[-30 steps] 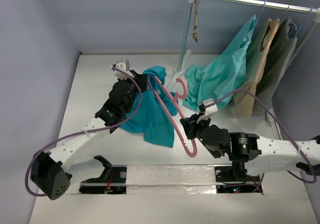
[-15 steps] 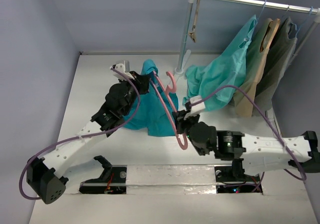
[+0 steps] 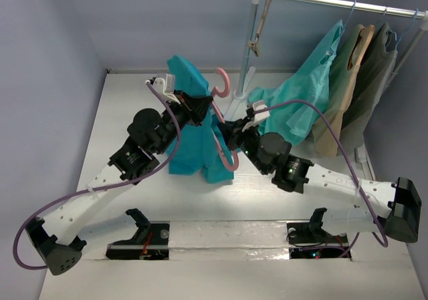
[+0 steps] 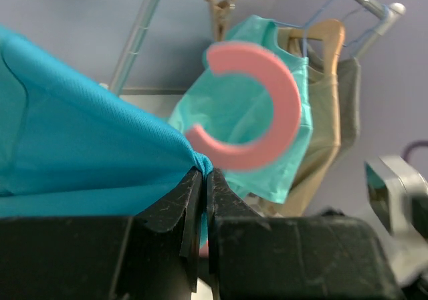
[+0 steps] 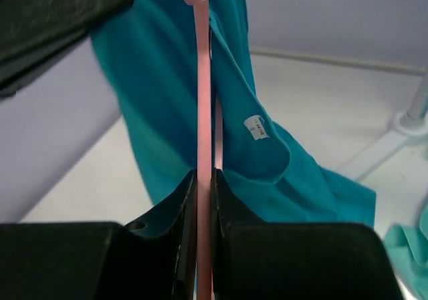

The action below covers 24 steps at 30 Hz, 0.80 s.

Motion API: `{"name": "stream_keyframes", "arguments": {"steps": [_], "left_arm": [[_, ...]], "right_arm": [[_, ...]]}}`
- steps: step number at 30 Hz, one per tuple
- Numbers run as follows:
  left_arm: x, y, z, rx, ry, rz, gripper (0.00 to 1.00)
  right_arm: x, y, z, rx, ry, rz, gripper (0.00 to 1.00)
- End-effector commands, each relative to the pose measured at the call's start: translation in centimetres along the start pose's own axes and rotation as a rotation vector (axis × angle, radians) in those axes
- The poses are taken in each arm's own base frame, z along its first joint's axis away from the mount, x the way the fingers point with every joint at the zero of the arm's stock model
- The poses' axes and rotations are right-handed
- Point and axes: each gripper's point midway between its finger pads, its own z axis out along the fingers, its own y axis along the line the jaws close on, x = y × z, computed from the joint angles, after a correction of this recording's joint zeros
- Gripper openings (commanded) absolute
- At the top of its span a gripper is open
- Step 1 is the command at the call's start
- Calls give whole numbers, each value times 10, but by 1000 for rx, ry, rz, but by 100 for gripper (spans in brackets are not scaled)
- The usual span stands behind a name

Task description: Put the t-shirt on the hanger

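The teal-blue t-shirt [image 3: 190,133] hangs in the air above the table, held high. My left gripper [image 3: 204,105] is shut on a bunched fold of the t-shirt [image 4: 80,153] near its top. The pink hanger [image 3: 223,123] runs through the shirt, its hook [image 3: 221,85] sticking out to the right of the cloth; the hook also shows in the left wrist view [image 4: 257,106]. My right gripper [image 3: 231,134] is shut on the hanger's upper arm, with the shirt's collar and label [image 5: 257,127] just beyond it.
A clothes rail [image 3: 334,3] on a white post [image 3: 249,46] stands at the back right. On it hang a mint-green garment [image 3: 301,93], a tan one on a wooden hanger [image 3: 351,73] and an olive one [image 3: 381,66]. A wooden clip [image 3: 257,43] hangs by the post.
Both arms have risen and the right one has moved toward the back, lifting the t-shirt and hanger higher. The shirt now hangs upright, with the hook to the right of it.
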Motion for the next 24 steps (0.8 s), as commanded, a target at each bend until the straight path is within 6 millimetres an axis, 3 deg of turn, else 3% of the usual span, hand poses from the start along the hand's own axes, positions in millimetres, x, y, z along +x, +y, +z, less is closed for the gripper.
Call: {"name": "stream_keyframes", "arguments": {"steps": [1,5,6,8,10,13,14,15,19,22,23,24], "left_arm": [[-24,-35,-5,129,-8,-15,0],[-27,-38,-13,138,-5,-26,0],[-27,-39,-16,146,-1,-24,0],[-22,-38,-18,148,26,-13,0],[-20,-33,-17,122,35,-1,2],[-32,-22,-16,46,-3,20,34],[-36,-18,-14,22,-18,22,50],[-43,-13,-13,-17,-46,19,55],[-62,-14,2,-53,-120,2,64],[-75,-1,19,-107,-170,-34,66],[-73,14,32,-141,-172,-45,66],[-72,16,39,-137,-177,-80,66]], "right_arm": [[-70,33,6,-227,-227,92,0],[-100,26,10,-254,-338,119,0],[-110,15,14,-236,-364,125,0],[-117,9,20,-251,-374,150,0],[-111,2,35,-248,-353,152,0],[-104,9,22,-325,-371,166,0],[-105,7,16,-328,-389,179,0],[-106,5,14,-320,-399,185,0],[-89,-3,15,-287,-349,142,0],[-84,-8,9,-279,-344,150,0],[-81,-11,7,-267,-342,149,0],[-80,-12,7,-263,-339,147,0]]}}
